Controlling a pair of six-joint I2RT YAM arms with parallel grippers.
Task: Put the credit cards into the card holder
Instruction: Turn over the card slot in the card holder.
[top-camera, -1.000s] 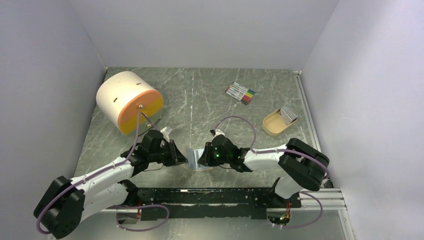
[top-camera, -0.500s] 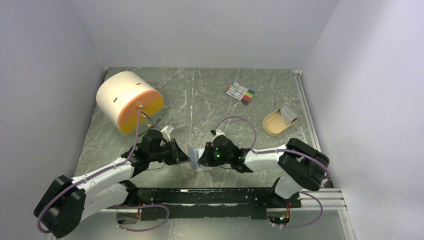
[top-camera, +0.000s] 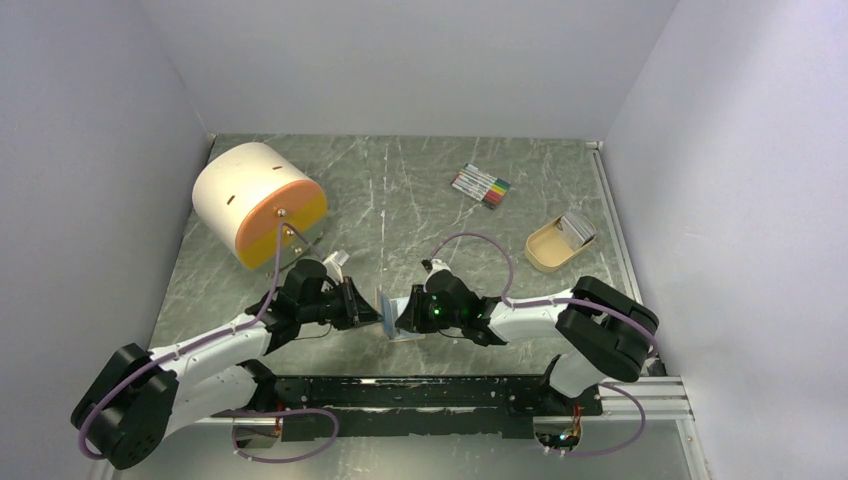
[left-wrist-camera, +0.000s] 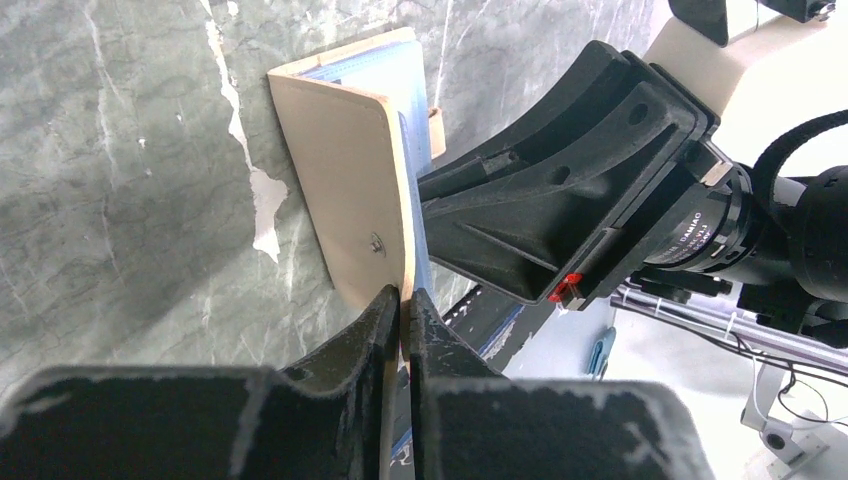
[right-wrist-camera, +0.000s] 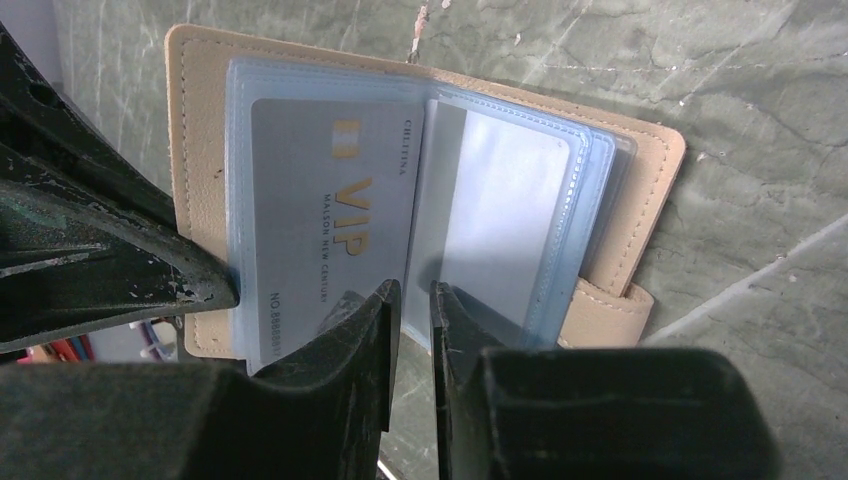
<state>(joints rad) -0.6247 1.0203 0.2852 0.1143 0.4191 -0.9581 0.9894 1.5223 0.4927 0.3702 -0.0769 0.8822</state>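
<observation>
Card holder (top-camera: 390, 320) half-open on the counter (top-camera: 400, 200) between the arms — left jaws pinching its cover, right jaws narrow on a sleeve (right-wrist-camera: 500, 220). If the cover slips, it could flop shut.

We find the card holder (top-camera: 388, 316) at the near middle of the table (top-camera: 420, 200), a tan leather-look wallet standing open. One cover is raised nearly upright, its snap stud showing on the outer face; the other lies low against the table, its snap tab (right-wrist-camera: 601, 310) protruding. Pale blue-clear sleeves fan between the covers. One sleeve holds a grey card (right-wrist-camera: 330, 225) lettered "VIP" in gold. The remaining credit cards (top-camera: 577, 228) stand well apart, stacked on edge in a tan tray (top-camera: 546, 250) at the right.
</observation>
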